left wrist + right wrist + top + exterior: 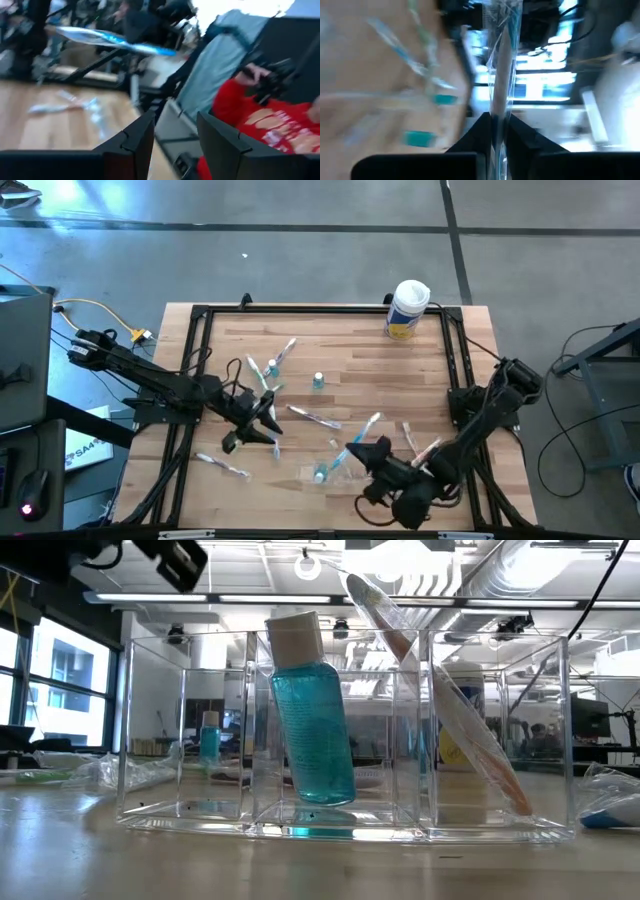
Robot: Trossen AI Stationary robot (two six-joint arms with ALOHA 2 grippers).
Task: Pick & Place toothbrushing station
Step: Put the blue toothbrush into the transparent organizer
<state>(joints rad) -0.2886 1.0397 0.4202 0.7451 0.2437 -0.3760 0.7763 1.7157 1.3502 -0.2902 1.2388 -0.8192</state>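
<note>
A clear three-compartment holder (345, 730) stands near the table's front edge (325, 472). A teal tube (312, 715) leans in its middle compartment. A wrapped toothbrush (455, 710) leans in its right one, lower end on the holder's floor. My right gripper (356, 452) is just right of the holder, shut on a wrapped blue toothbrush (367, 428). My left gripper (262, 418) is open and empty over the table's left middle; its fingers show apart in the left wrist view (175, 135). Loose toothbrushes (315, 418) and white-capped teal tubes are on the wood. My right gripper pinches the wrapped toothbrush near its middle (499, 112) between its two fingers. The brush runs across the fingertips, crosswise to the fingers. It is lifted clear of the table, and one end (377, 418) points toward the far right.
A white canister with a yellow label (407, 308) stands at the far right corner. A black frame (200, 315) rims the table. More toothbrushes lie at the left front (222, 465) and right (415, 438). A person in red (260, 120) sits beyond the table.
</note>
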